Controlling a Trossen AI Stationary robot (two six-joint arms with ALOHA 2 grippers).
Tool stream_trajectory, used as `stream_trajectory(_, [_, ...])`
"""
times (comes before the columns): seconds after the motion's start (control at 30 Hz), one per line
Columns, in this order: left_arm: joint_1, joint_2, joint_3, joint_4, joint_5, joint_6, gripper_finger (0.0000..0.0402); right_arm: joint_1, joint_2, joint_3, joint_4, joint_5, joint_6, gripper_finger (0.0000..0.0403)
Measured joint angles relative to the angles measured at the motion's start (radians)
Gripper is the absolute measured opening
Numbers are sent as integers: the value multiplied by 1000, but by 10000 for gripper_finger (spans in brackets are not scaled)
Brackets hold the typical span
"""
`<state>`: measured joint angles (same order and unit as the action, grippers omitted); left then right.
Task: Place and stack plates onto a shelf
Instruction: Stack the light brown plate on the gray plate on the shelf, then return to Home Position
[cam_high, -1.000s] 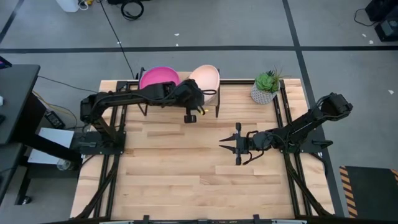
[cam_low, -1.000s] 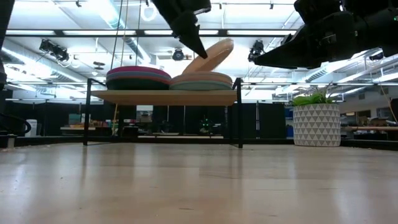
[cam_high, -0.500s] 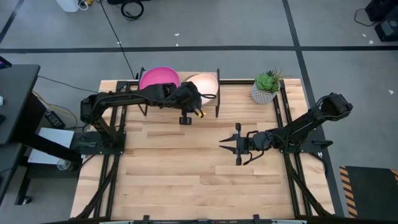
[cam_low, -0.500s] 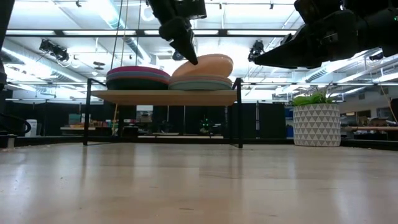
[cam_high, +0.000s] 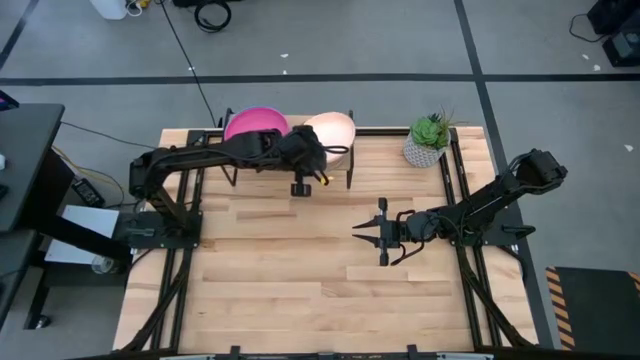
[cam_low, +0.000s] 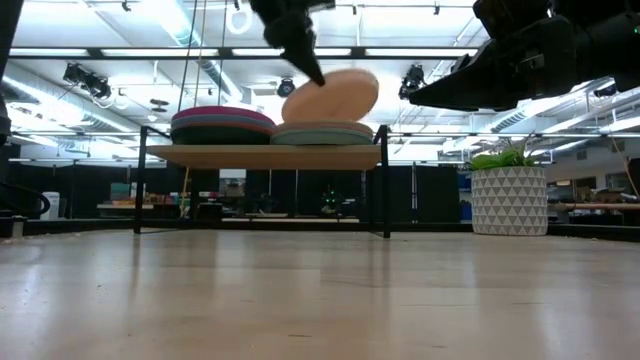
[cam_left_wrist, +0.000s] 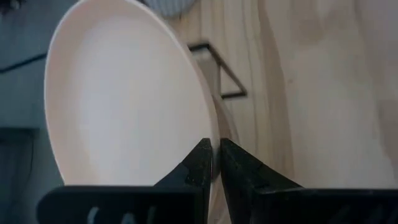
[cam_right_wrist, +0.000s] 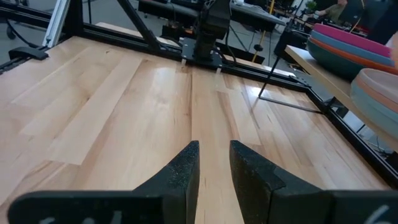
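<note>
Low view: left gripper pinches the tilted cream plate above the shelf.

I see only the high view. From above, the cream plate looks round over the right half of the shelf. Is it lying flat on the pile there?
Observer: No. In the low view the cream plate is tilted, with its side toward the plant higher.
Operator: Does the left gripper hold it?
Observer: Yes. The left wrist view shows the plate's rim pinched between the fingers of the left gripper.
Operator: What is under it?
Observer: The right stack of plates on the shelf; it stands lower than the magenta-topped stack beside it.
</note>
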<state>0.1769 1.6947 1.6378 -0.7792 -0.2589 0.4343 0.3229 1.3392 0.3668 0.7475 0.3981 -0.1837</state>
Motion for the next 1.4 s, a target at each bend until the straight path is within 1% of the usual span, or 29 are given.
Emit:
stream_trajectory(0.13, [-12, 0, 34, -8, 17, 4, 39, 0, 0, 0, 0, 0, 0, 95])
stream_trajectory(0.33, [10, 8, 32, -134, -4, -46, 39, 0, 0, 0, -1, 0, 0, 95])
stream_trajectory(0.43, [16, 8, 19, -124, -16, -56, 39, 0, 0, 0, 0, 0, 0, 95])
stream_trajectory(0.57, [6, 8, 17, -121, -19, -15, 44, 0, 0, 0, 5, 0, 0, 95])
stream_trajectory(0.67, [4, 8, 17, -109, -19, -14, 70, 0, 0, 0, 5, 0, 0, 95])
stream_trajectory(0.87, [12, 8, 16, -101, -20, -37, 141, 0, 0, 0, 1, 0, -1, 95])
stream_trajectory(0.97, [9, 8, 16, -71, -19, -32, 162, 0, 0, 0, 0, 0, -1, 95])
stream_trajectory(1.03, [2, 8, 16, -54, -2, -26, 166, 0, 0, 0, 0, 0, -1, 95])
stream_trajectory(1.1, [-3, 8, 16, -42, 45, -24, 166, 0, 0, 0, 0, 0, -1, 95])
stream_trajectory(1.17, [-10, 8, 16, -39, 131, -28, 164, 0, 0, 0, 0, 0, -1, 95])
stream_trajectory(1.23, [-18, 8, 16, -40, 262, -45, 162, 0, 0, 0, -1, 0, -1, 95])
stream_trajectory(1.33, [-35, 8, 16, -43, 500, -73, 160, 0, 0, 0, -1, 0, -2, 95])
stream_trajectory(1.4, [-54, 7, 13, -48, 619, -86, 160, 0, 0, 0, -1, 0, -3, 95])
